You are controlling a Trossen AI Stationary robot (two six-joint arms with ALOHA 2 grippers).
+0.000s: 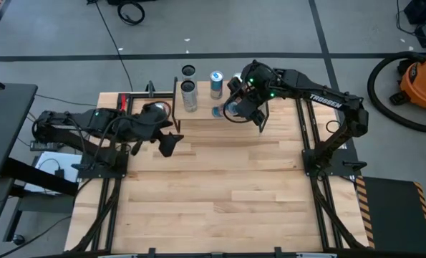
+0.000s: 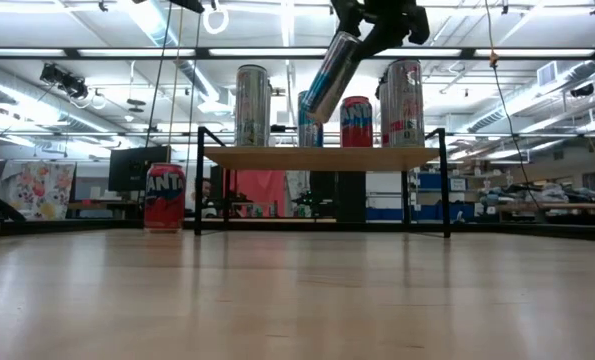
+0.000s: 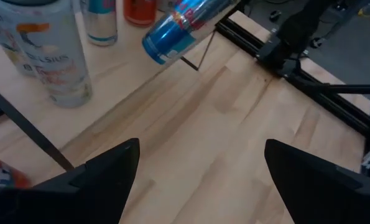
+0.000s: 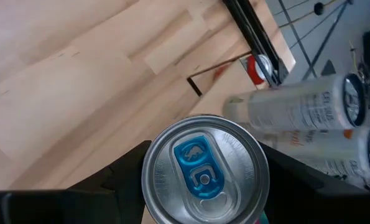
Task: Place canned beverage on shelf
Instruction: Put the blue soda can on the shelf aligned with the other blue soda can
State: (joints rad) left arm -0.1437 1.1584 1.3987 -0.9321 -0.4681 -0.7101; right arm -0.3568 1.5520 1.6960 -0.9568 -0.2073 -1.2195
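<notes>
Up above the small light-wood shelf on black metal legs (image 2: 322,157), the right gripper (image 2: 377,22) has its fingers clamped on a slim blue-and-silver beverage can (image 2: 329,77), tilted in mid-air. Four tall cans and a short red can (image 2: 356,121) stand on the shelf. The left gripper (image 1: 167,143) hangs over the wooden table (image 1: 220,193), fingers spread wide and empty.

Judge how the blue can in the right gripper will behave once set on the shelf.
The blue can is tall and slim, held tilted by the right gripper, so it probably tips if released before upright. Its smooth metal looks slippery. On its side, it would likely roll off the shelf.
</notes>
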